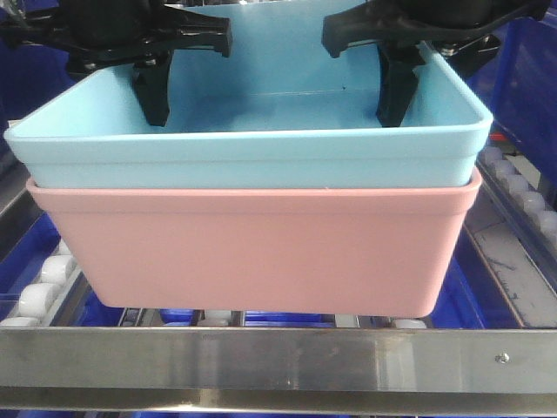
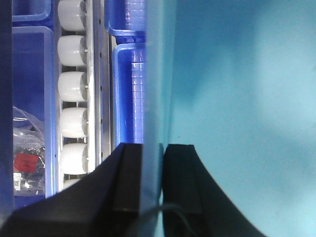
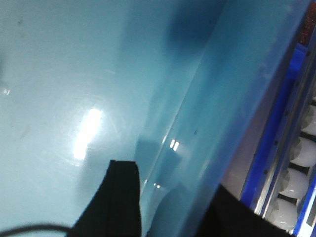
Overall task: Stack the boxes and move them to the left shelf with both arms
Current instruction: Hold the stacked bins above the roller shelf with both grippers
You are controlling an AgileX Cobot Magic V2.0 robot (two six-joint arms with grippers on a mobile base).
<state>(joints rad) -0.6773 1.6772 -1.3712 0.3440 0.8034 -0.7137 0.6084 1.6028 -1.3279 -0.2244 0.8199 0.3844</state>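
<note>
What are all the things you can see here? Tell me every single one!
pink box: one, salmon pink, bottom of the stack
blue box: one, light blue, nested in the pink box
shelf: one, silver metal, front bar before the stack
rollers: many, white, rows along the shelf rails
bins: several, dark blue, under and beside the rails
bag: one, clear with red label, inside a bin beside the rollers
left gripper: one, black, clamped on the blue box's wall
right gripper: one, black, gripping the opposite wall

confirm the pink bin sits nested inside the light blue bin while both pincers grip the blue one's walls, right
Reversed: the exterior front-facing view shows the light blue bin nested inside the pink bin. The left pincer and right pincer do grip the blue one's walls.
</note>
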